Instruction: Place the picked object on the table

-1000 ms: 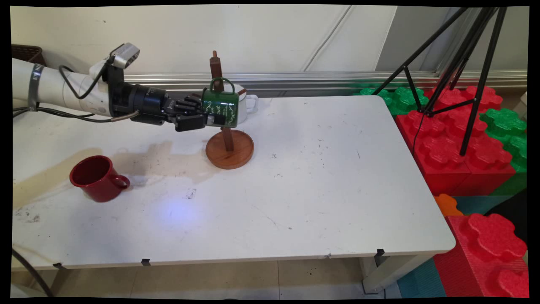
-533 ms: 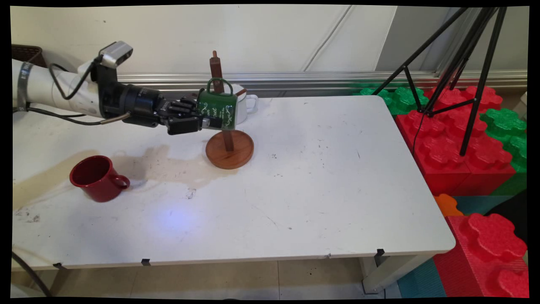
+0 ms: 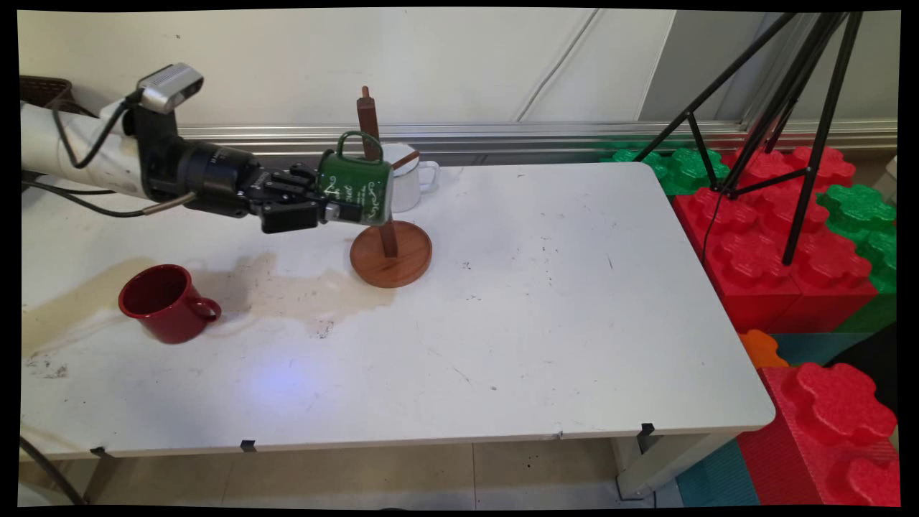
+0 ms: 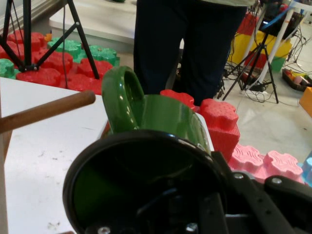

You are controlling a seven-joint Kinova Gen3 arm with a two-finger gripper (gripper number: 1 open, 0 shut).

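Red mug point(image 3: 166, 302): stands on the table point(image 3: 546, 316) at the left, mouth up, handle to the picture's right, well apart from the gripper.
Gripper point(image 3: 337, 211): clamped on the green mug point(image 3: 355, 189), one finger inside the rim.
Change: over the last second the green mug has drawn left, its handle now off the peg point(image 4: 46, 111) and just beside the post.
Green mug axis: nearly level, mouth toward the arm, handle up.
Mug tree point(image 3: 388, 244): white mug point(image 3: 406, 185) just behind it.
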